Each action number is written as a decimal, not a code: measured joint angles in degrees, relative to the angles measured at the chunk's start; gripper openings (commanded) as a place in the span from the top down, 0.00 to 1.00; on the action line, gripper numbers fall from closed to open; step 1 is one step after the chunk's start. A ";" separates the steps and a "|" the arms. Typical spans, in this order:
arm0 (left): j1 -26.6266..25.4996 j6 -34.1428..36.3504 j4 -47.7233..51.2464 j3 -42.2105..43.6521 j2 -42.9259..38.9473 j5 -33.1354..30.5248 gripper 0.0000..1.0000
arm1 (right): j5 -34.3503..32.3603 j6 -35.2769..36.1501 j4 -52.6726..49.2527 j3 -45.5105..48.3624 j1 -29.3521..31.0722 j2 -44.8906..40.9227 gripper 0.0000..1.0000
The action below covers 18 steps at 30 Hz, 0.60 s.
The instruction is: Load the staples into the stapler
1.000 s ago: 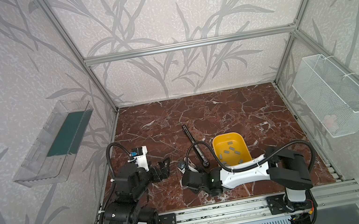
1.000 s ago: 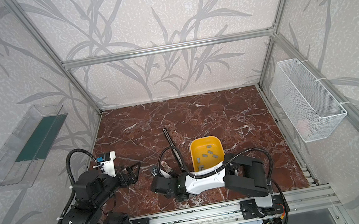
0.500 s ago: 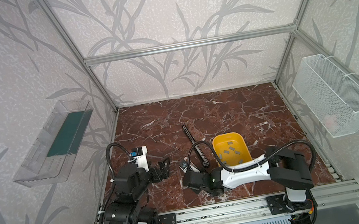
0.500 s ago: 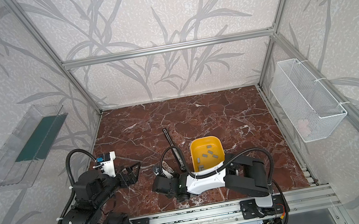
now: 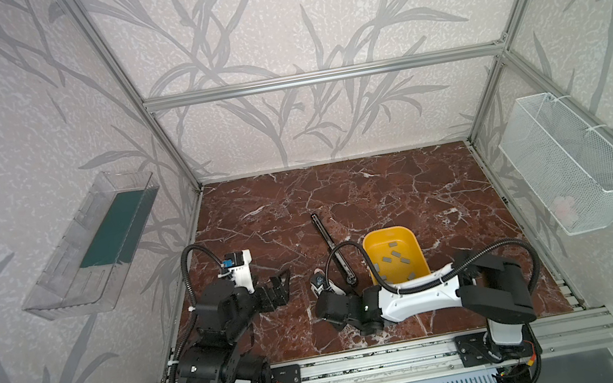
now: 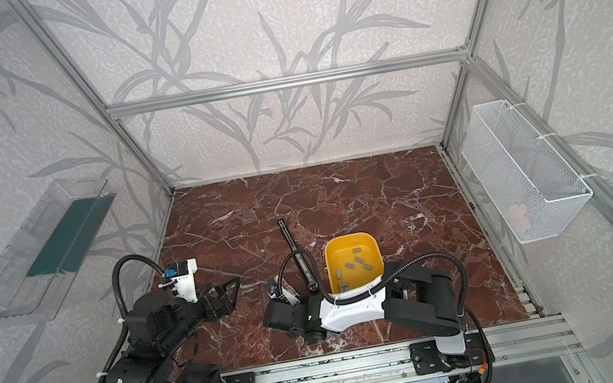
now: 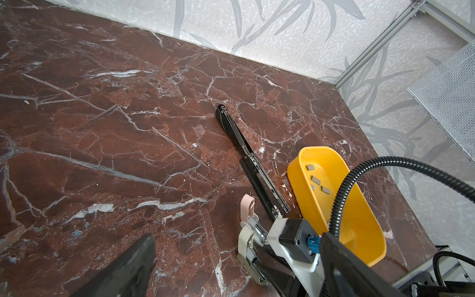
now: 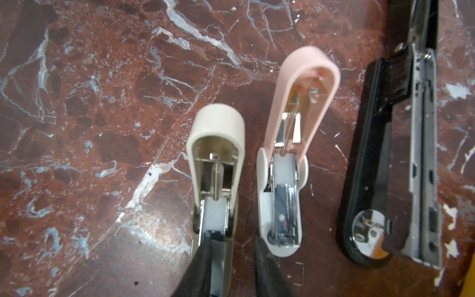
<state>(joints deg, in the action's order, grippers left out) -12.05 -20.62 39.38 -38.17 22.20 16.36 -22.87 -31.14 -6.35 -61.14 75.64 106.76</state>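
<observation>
In both top views the right arm (image 5: 420,300) is stretched across the worktop (image 5: 380,188), its end shifted only slightly compared with 1 second earlier. The left arm (image 5: 224,311) is unchanged, and the left fingers (image 5: 276,288) are held wide apart. The staples (image 5: 396,254) are kept in a yellow tub (image 5: 385,230) right of centre, where 6 grey strips are counted. A clear wall tray (image 5: 59,284) with a green liner (image 5: 113,229) is mounted on the left. A white wire basket (image 5: 570,165) holding something pale pink (image 5: 564,205) is mounted on the right.

In the left wrist view 4 strips are shown in the tub, with a black stapler (image 7: 246,151) opened flat just beside it.

In the right wrist view a cream stapler (image 8: 216,144) and a pink stapler (image 8: 303,102) are laid side by side. The right fingers (image 8: 203,267) are set narrowly apart, 1 over the cream stapler's end nearest the camera, 1 between the 2 small staplers. Whether anything is clamped cannot be told.
</observation>
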 measured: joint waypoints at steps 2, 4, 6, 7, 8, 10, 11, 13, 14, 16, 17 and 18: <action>0.00 0.00 0.02 0.00 0.00 0.00 0.01 | 0.59 -0.61 0.00 0.00 0.00 0.00 0.70; 0.00 0.00 0.02 0.00 0.00 0.00 0.01 | 1.07 -1.29 -0.02 0.00 -0.04 0.00 0.70; 0.00 0.00 0.02 0.00 0.00 0.00 0.01 | 1.55 -1.99 0.02 0.04 -0.22 0.00 0.70; 0.00 0.00 0.00 0.00 0.00 0.00 0.01 | 1.90 -2.54 0.07 0.15 -0.28 0.00 0.70; 0.00 0.00 0.02 0.00 0.00 0.00 0.01 | 2.34 -3.10 0.20 0.28 -0.37 0.00 0.70; 0.00 0.00 0.02 0.00 0.00 0.00 0.01 | 3.26 -4.57 0.90 0.76 -0.52 -0.09 0.70; 0.00 0.00 0.02 0.00 0.00 0.00 0.01 | 3.91 -5.31 1.40 1.18 -0.59 -0.26 0.70; 0.00 0.00 0.02 0.00 0.00 0.00 0.01 | 4.81 -6.64 2.49 2.05 -0.76 -0.68 0.71; 0.00 0.00 0.02 0.00 0.00 0.00 0.01 | 5.40 -7.30 3.06 2.47 -0.98 -0.87 0.71; 0.00 0.00 0.02 0.00 0.00 0.00 0.01 | 6.62 -8.46 4.09 3.13 -1.49 -1.11 0.73; 0.00 0.00 0.02 0.00 0.00 -0.02 0.01 | 7.43 -8.96 4.79 3.54 -1.77 -1.31 0.74; 0.00 0.00 0.02 0.00 0.00 -0.02 0.01 | 8.09 -9.40 5.31 3.96 -2.01 -1.49 0.75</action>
<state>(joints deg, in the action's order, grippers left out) -12.05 -20.62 39.40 -38.17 22.20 16.34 -14.79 -40.53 -1.04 -57.19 73.63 105.27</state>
